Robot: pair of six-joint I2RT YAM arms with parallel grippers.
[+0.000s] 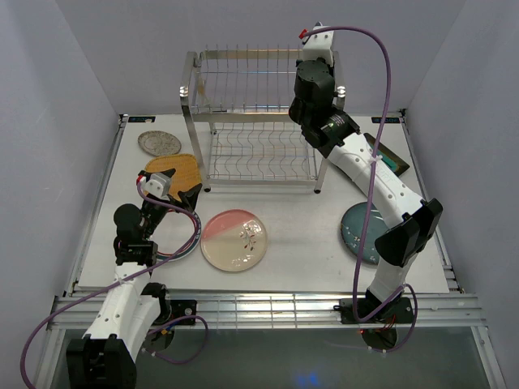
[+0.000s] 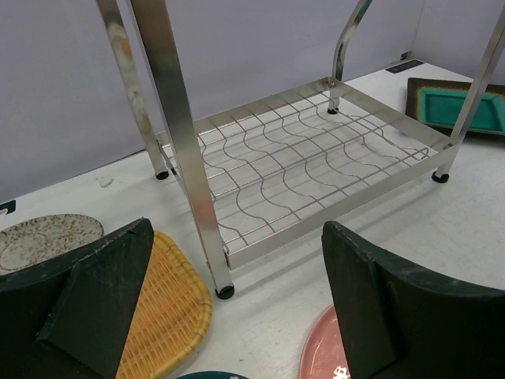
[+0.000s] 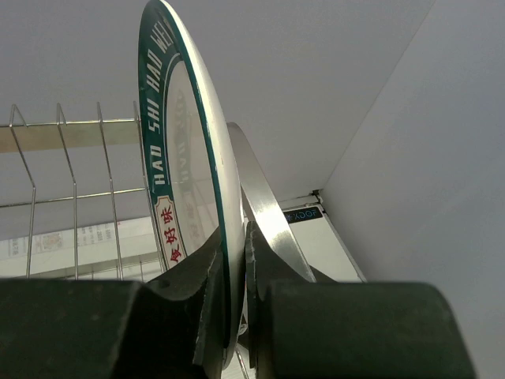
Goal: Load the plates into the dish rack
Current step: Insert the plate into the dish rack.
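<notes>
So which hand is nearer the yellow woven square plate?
Left. The left hand hangs open at the edge of the yellow woven square plate. The right hand is far off at the top tier of the steel wire dish rack, shut on a green-rimmed white plate.

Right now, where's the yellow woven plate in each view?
Top external: yellow woven plate, just left of the dish rack.
Left wrist: yellow woven plate at bottom left, by the near post.
Right wrist: not in it.
Shared landmark: dish rack, in all three.
</notes>
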